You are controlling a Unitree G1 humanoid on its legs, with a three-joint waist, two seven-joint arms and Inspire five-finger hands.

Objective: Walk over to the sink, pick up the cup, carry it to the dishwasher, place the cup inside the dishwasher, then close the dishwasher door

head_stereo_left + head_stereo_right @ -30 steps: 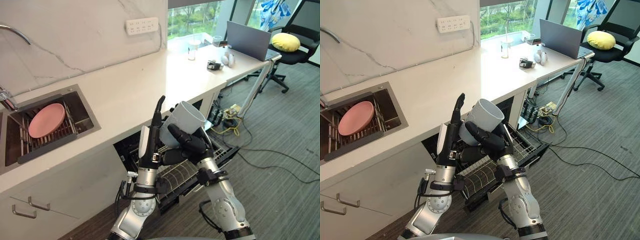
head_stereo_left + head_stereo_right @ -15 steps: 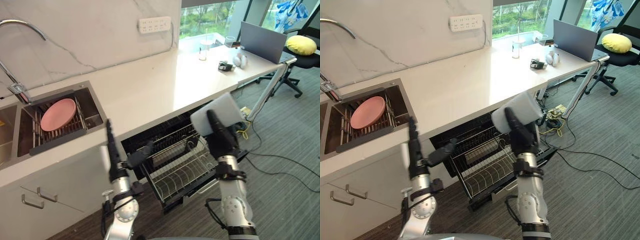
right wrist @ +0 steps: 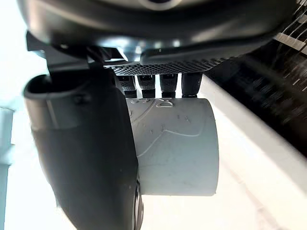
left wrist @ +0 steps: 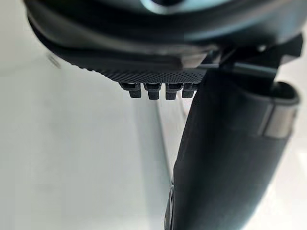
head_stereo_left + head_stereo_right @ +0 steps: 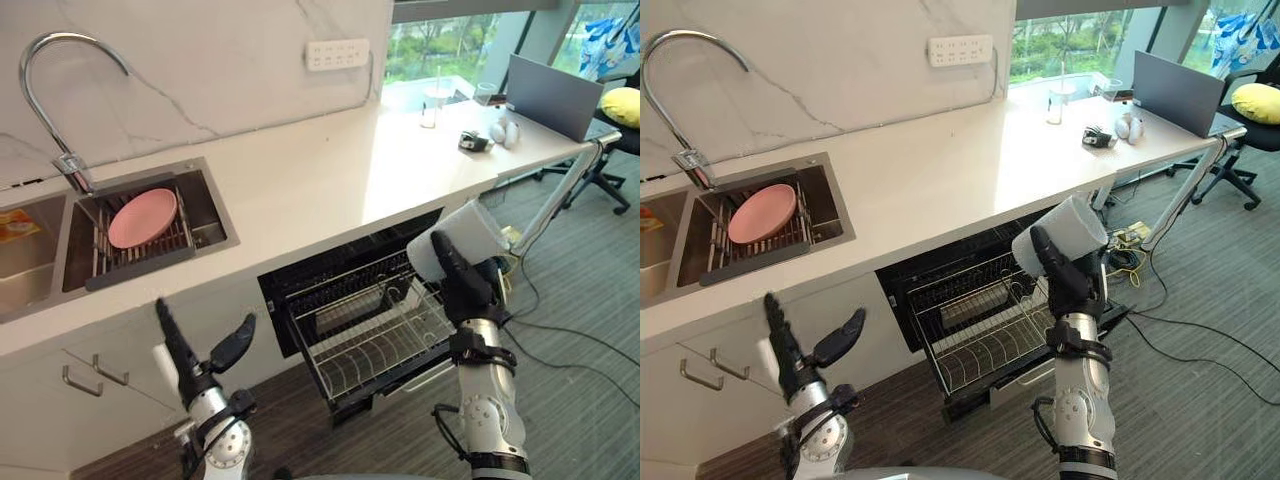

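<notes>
Dark hands point(image 5: 198, 375) point(image 5: 463, 290), silver-grey arms point(image 5: 487, 425)

A pink plate point(image 5: 141, 217) lies on a rack point(image 5: 140, 268), a laptop point(image 5: 553, 95) well apart.

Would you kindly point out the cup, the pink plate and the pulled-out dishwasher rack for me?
cup point(image 5: 478, 228), left eye view, on its pale side wall.
pink plate point(image 5: 142, 217), left eye view, on the middle of its face.
dishwasher rack point(image 5: 370, 345), left eye view, on its wire floor.
</notes>
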